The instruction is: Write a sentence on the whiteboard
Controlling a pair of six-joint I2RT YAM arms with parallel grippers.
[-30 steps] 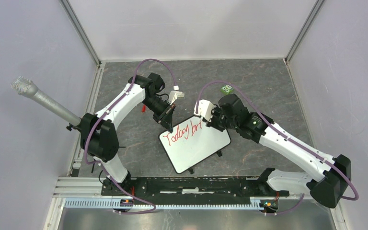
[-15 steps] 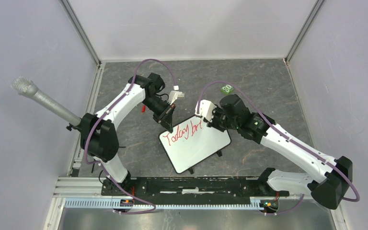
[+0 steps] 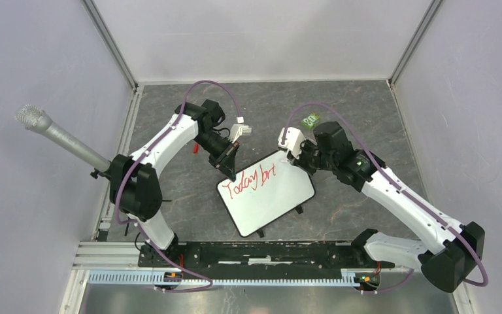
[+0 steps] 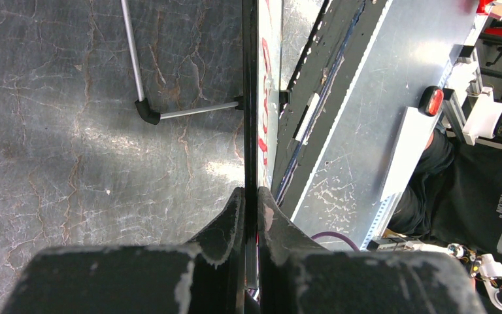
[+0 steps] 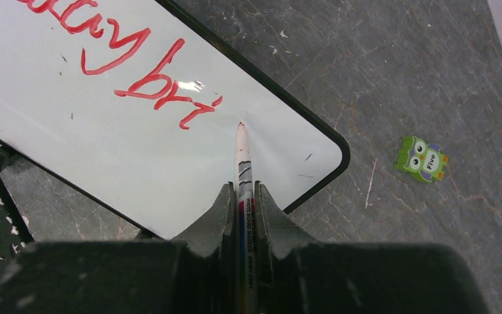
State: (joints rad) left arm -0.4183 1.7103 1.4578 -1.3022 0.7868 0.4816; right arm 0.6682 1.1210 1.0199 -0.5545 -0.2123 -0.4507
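The whiteboard (image 3: pixel 271 199) lies slanted in the middle of the table, with the sentence (image 3: pixel 250 180) reading "Today bri" in red. My left gripper (image 3: pixel 229 167) is shut on the board's upper left edge. In the left wrist view the whiteboard (image 4: pixel 250 98) runs edge-on between the fingers of the left gripper (image 4: pixel 250 193). My right gripper (image 5: pixel 242 188) is shut on a white marker pen (image 5: pixel 242 160). Its red tip stands just right of the "i" of the sentence (image 5: pixel 150 82), over the whiteboard (image 5: pixel 137 154). Whether the tip touches the board I cannot tell.
A green owl eraser (image 5: pixel 421 159) lies on the grey table beyond the board's far corner, the same owl eraser (image 3: pixel 310 121) showing behind the right wrist. A small red piece (image 3: pixel 195 148) lies under the left forearm. A grey microphone (image 3: pixel 59 137) juts in from the left wall.
The right gripper has shifted right and a little away with the pen, and is now just past "bri". The left arm and the board have not moved.
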